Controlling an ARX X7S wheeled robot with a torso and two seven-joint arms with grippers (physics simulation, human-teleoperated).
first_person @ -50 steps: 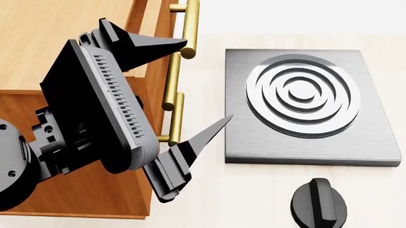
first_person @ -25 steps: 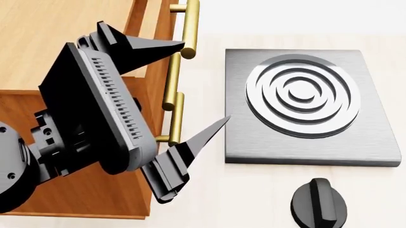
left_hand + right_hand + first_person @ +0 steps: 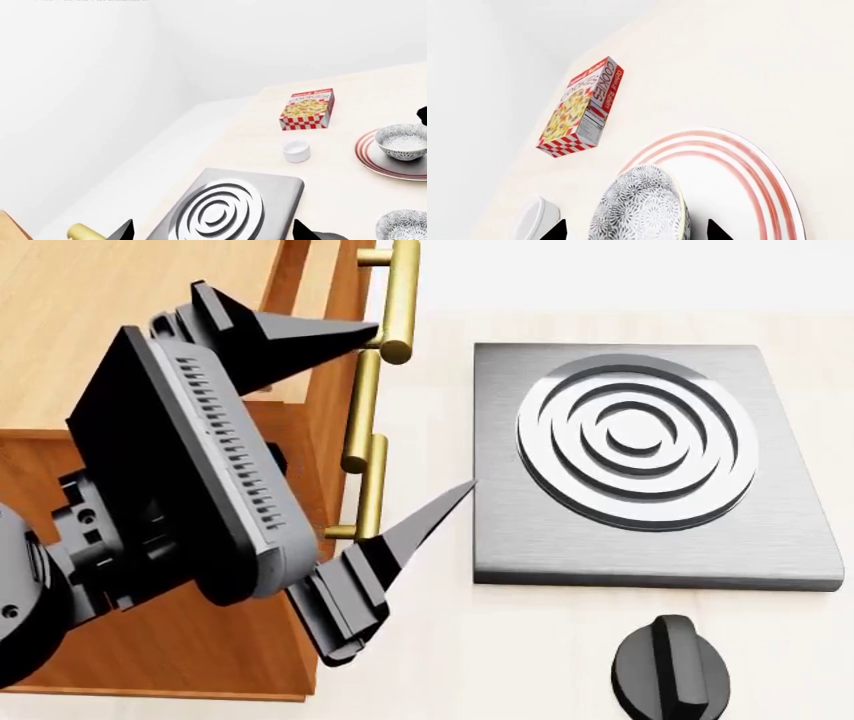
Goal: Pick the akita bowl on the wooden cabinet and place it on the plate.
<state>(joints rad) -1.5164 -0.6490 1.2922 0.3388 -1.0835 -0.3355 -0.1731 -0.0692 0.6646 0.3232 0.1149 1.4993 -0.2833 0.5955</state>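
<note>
- Since the earlier head view, the black left gripper (image 3: 398, 410) had shifted slightly leftward, its pointed fingers (image 3: 424, 516) spread apart beside the orange-brown wood-grain cabinet (image 3: 80, 300) with brass bar handles (image 3: 363, 450).
- The small speckled-floral ceramic akita bowl (image 3: 401, 141) rested on the round red-ringed white plate (image 3: 375, 165) on the pale desk (image 3: 333, 200).
- Right gripper (image 3: 635, 231): fingers apart, flanking the bowl.
- A brushed-grey square stove plate (image 3: 774, 530) lay near the cabinet.

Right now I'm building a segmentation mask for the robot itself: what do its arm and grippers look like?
The left gripper is matte black with two tapered, pointed fingers on a flat body edged by a grey ribbed strip. No cables or markings show. Only black fingertips appear in both wrist views.
</note>
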